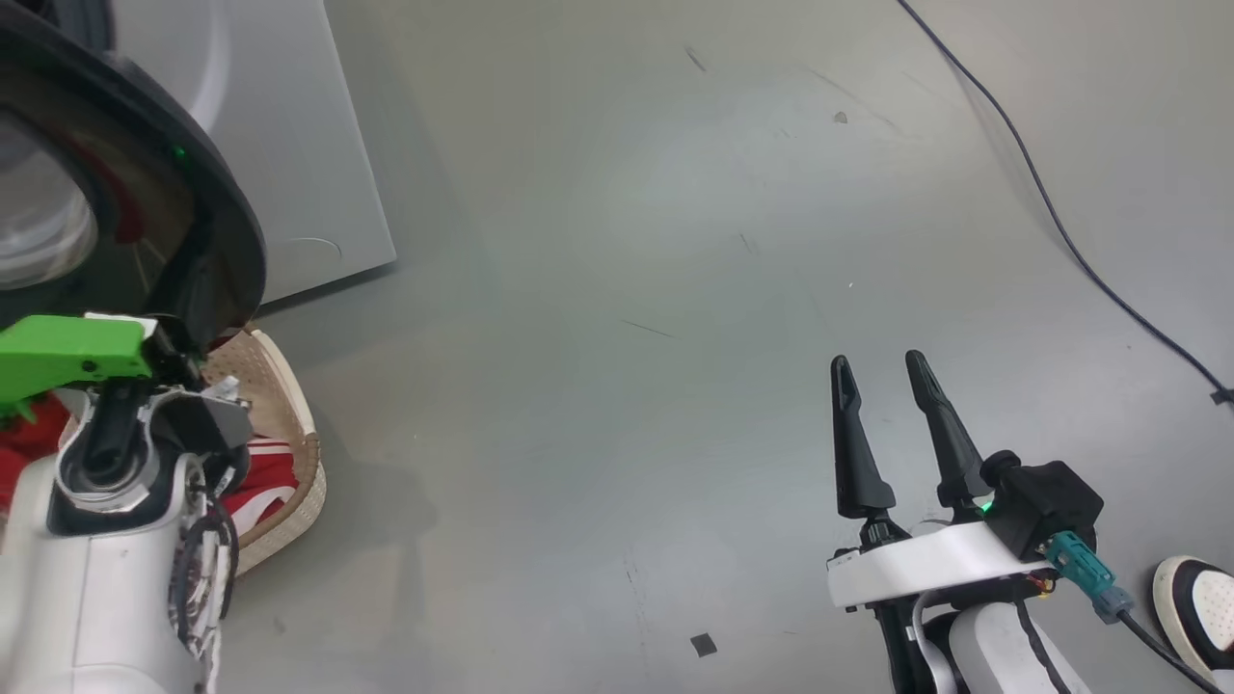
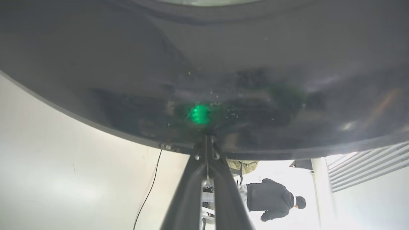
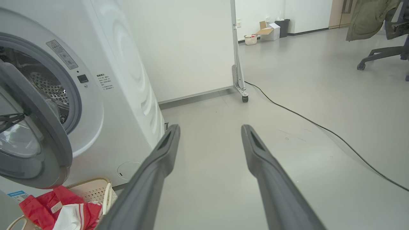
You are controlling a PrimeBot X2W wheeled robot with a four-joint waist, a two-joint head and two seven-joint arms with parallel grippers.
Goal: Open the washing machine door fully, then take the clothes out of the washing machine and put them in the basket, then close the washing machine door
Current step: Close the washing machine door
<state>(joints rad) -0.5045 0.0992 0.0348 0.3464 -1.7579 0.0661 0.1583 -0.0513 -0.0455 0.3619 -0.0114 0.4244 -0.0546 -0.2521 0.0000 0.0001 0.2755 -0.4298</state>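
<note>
The washing machine [image 3: 121, 80] stands at the left with its steel drum [image 3: 48, 86] showing. The washing machine door [image 1: 207, 222] hangs partly open, its black rim above the basket [image 1: 299, 424]. Red and white clothes [image 1: 265, 482] lie in the basket [image 3: 92, 191], also seen as clothes [image 3: 64, 210] from the right wrist. My left gripper [image 2: 206, 140] is shut, its tips against the outer edge of the door's glossy black rim [image 2: 204, 64], with nothing between its fingers. My right gripper [image 1: 877, 361] stands open over bare floor, well to the right of the machine, as its own view confirms [image 3: 209, 127].
A black cable [image 1: 1060, 222] runs across the floor at the right. A person's shoe [image 1: 1195, 607] is at the lower right corner. A wheeled partition [image 3: 238, 64] and an office chair [image 3: 383, 51] stand farther back. A person [image 2: 271, 199] stands in the distance.
</note>
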